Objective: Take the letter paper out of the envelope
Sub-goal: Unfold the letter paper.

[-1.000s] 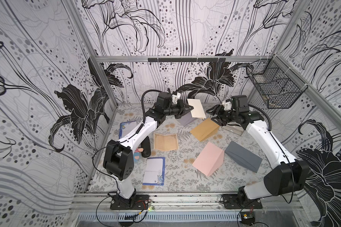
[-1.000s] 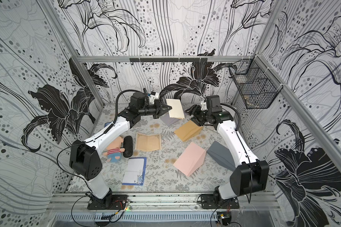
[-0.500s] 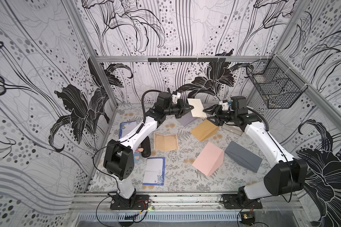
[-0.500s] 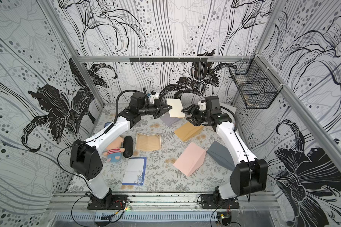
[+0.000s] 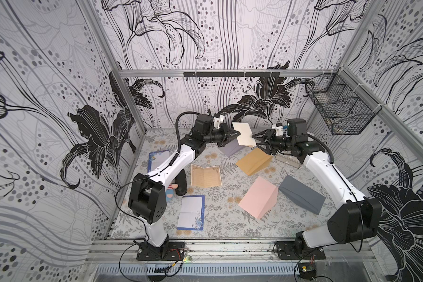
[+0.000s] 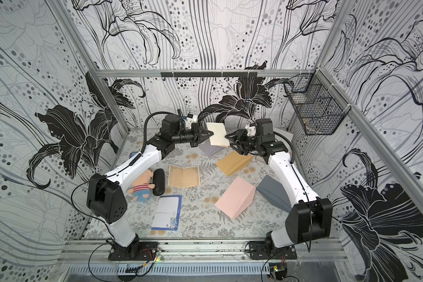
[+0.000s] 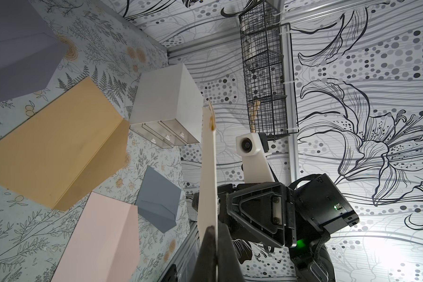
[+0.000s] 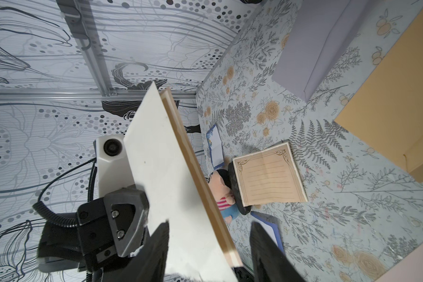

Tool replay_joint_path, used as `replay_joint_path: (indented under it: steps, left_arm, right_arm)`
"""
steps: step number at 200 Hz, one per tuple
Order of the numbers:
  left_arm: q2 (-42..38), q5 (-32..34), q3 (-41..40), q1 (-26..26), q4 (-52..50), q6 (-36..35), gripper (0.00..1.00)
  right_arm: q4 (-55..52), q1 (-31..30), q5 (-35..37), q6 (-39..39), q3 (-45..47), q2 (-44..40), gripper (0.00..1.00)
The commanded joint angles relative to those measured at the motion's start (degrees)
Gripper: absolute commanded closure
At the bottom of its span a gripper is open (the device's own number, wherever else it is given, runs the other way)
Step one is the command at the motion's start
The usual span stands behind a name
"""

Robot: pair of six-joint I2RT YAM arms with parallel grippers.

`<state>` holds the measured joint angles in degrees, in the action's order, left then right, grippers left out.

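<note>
The left gripper (image 5: pixel 237 133) is clenched on one long edge of the cream envelope (image 5: pixel 244 134). It holds that envelope in the air, above and just behind the kraft envelope (image 5: pixel 253 162), which lies on the counter (image 5: pixel 220 219). Both top views show the cream envelope (image 6: pixel 217 134) clear of the surface and tilted up on edge. The right gripper (image 5: pixel 255 141) faces it from the opposite side, above the kraft envelope's far end, with its jaws parted and straddling the cream envelope's free edge, gripping nothing. In the right wrist view the letter paper (image 8: pixel 202 180) shows as a thin tan strip along that edge, most of it inside the cream envelope. A clear gap separates the strip from one finger (image 8: pixel 266 251). The other finger lies against or behind the cream face, and I cannot tell whether it touches. A lilac envelope (image 5: pixel 231 149) lies just behind the kraft envelope, partly beneath the held one. A white drawer box (image 7: pixel 166 102) sits just beside the kraft envelope on the right arm's side. A pink envelope (image 5: pixel 258 197) lies near the kraft envelope, in front of it, and a grey envelope (image 5: pixel 302 194) is farther from it toward the right arm's base. An unfolded lined sheet (image 5: pixel 206 175) lies near the kraft envelope on the left arm's side, with a plush doll (image 6: pixel 142 186) beyond the sheet. A blue-bordered sheet (image 5: pixel 190 212) lies well apart from the kraft envelope, toward the counter's front.
</note>
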<state>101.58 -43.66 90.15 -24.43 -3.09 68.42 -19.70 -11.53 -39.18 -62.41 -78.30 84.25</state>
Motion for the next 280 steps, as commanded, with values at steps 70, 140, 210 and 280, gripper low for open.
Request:
replay_joint_path:
  steps: [70, 140, 210, 280]
  left_arm:
    - [0.00, -0.65, -1.20, -0.52, 1.07, -1.63, 1.00]
    - [-0.07, -0.43, -2.13, -0.95, 1.75, -1.24, 1.00]
    - [1.33, 0.81, -1.92, -2.54, 4.45, 0.55, 1.00]
    - [2.65, 2.01, -1.64, -3.58, 6.52, 2.01, 1.00]
  right_arm:
    - [3.37, 0.02, -1.79, -3.22, 1.95, -3.69, 0.50]
    - [6.65, 0.00, -2.05, -6.38, 3.72, -5.21, 0.53]
    - [13.61, -0.66, -1.24, -11.81, 7.75, -6.89, 0.54]
    - [15.93, -1.43, 0.21, -13.63, 8.69, -7.61, 0.53]
